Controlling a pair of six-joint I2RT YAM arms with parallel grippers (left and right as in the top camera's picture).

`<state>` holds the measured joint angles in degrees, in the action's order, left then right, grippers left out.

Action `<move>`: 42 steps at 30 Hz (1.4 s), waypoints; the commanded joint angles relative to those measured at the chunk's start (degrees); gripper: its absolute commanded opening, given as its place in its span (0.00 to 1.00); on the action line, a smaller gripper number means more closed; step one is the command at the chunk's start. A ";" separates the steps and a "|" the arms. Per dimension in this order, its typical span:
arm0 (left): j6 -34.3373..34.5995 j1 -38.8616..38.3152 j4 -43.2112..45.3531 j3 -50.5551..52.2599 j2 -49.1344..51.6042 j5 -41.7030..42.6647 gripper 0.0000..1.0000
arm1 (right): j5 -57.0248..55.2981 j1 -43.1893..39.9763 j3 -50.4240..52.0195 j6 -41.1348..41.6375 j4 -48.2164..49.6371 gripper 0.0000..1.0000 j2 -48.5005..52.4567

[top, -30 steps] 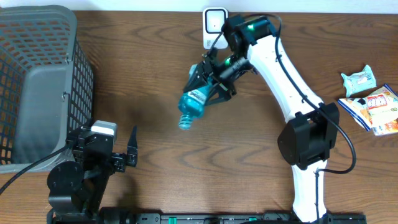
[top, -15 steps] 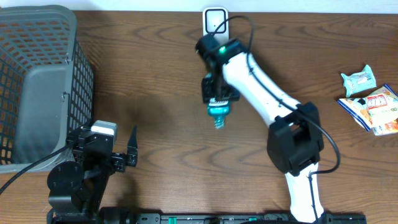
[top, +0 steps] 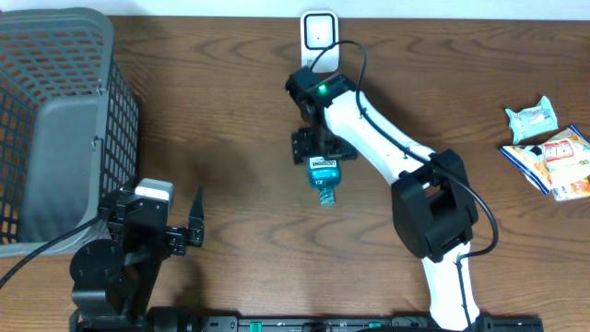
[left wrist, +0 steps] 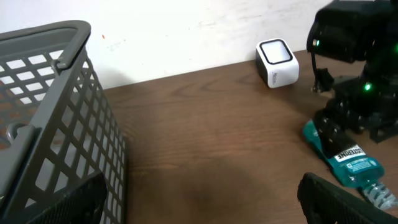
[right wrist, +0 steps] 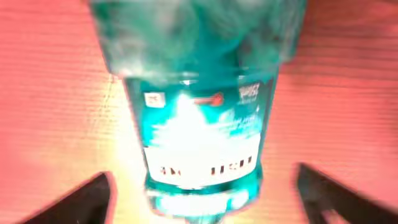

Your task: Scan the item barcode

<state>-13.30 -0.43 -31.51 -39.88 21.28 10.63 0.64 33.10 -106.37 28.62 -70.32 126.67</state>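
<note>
While its two fingers [right wrist: 93, 198] stand wide apart, one off each side and neither pressing in, the right gripper [top: 320, 150] hangs over the teal mouthwash bottle [top: 324, 173] without clamping it. The wrist view is blurred, yet it shows the bottle's label between the spread fingers, with wood grain on both sides. From overhead the bottle lies on the brown table [top: 212, 111] near its middle, its clear cap pointing toward the robot's side and its broad end under the gripper. Whether any part of the gripper touches that end cannot be told. Just beyond the gripper, at the table's far edge, stands the small white scanner [top: 319, 32], well apart from the bottle.

The left gripper [left wrist: 200, 183] is also spread open, holding nothing, and it is held high at the near left of the table. Beside it rises the grey mesh basket [top: 120, 120]. Far off at the right edge lie some snack packets [top: 562, 161].
</note>
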 commanded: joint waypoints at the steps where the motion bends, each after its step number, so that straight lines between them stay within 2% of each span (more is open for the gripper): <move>1: 0.55 -0.02 0.22 -0.31 -0.04 0.74 0.98 | 0.46 -0.39 -3.93 -0.76 -2.40 0.99 -2.56; 6: 0.55 -0.02 0.22 -0.31 -0.04 0.74 0.98 | 1.18 0.70 -2.71 2.89 -7.91 0.99 -2.58; 11: 0.55 -0.02 0.22 -0.31 -0.04 0.74 0.98 | 1.20 3.19 2.97 6.34 -8.31 0.98 -2.58; 15: 0.55 -0.02 0.22 -0.31 -0.04 0.74 0.98 | 1.18 5.51 8.63 8.22 -6.45 0.94 -2.58; 20: 0.55 -0.02 0.20 -0.31 -0.04 0.74 0.98 | 1.20 6.12 16.44 8.66 1.84 0.90 -2.58; 24: 0.55 -0.02 0.22 -0.31 -0.04 0.74 0.98 | 1.20 4.28 19.43 8.66 8.24 0.71 -2.58; 31: 0.55 -0.02 0.20 -0.31 -0.04 0.74 0.98 | -0.35 2.67 21.31 8.61 10.75 0.36 -2.58; 35: 0.55 -0.02 0.22 -0.31 -0.04 0.74 0.98 | 0.04 2.67 21.31 8.61 9.66 0.24 -2.60; 39: 0.55 -0.02 0.20 -0.31 -0.04 0.74 0.98 | 3.65 2.01 19.39 7.58 4.90 0.07 -2.60; 42: 0.55 -0.02 0.20 -0.31 -0.04 0.74 0.98 | 7.72 0.72 15.50 4.83 -1.14 0.01 -2.60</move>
<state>-13.28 -0.43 -31.51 -39.88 21.28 10.63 4.58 35.40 -87.68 35.90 -68.29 122.96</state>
